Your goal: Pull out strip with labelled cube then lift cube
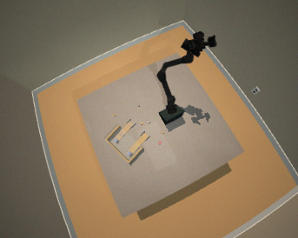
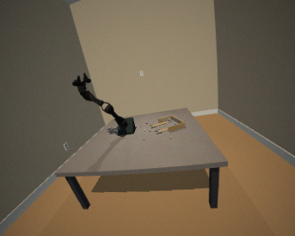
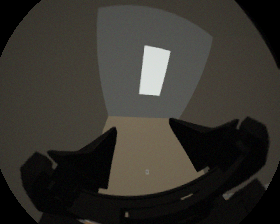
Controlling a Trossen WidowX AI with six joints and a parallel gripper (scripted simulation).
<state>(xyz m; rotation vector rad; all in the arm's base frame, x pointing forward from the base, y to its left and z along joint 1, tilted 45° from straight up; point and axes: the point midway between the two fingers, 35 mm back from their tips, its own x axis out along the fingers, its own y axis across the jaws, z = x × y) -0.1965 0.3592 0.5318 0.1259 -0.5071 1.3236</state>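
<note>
Top view shows the labelled cube's likely home: a three-sided wooden frame [image 1: 121, 145] lying on the grey table [image 1: 199, 143], toward the table's left edge as this view shows it. Two tan strips [image 1: 138, 141] run out of the frame's open side toward the middle of the table. Each strip carries a small pale cube at its inner end, one at [image 1: 116, 141] and the other at [image 1: 129, 154]. At this size I cannot tell which cube bears the label or which strip is in one piece. A few tiny bits lie scattered on the tabletop between the frame and the arm's base, among them a small red piece [image 1: 160, 142] just beyond the strips' outer ends.

The arm's base [image 1: 170, 115] sits near the middle of the table, well apart from the frame. From there the arm [image 1: 166, 82] reaches up and away, out past the table's far edge on the side opposite the frame. The gripper [image 1: 200, 42] hangs high above the orange floor, far from both strips. In the exterior view the gripper [image 2: 82, 80] points upward beside the dark wall.

Wrist view looks at the ceiling and a bright panel, with the two dark fingers spread wide and nothing between them.
</note>
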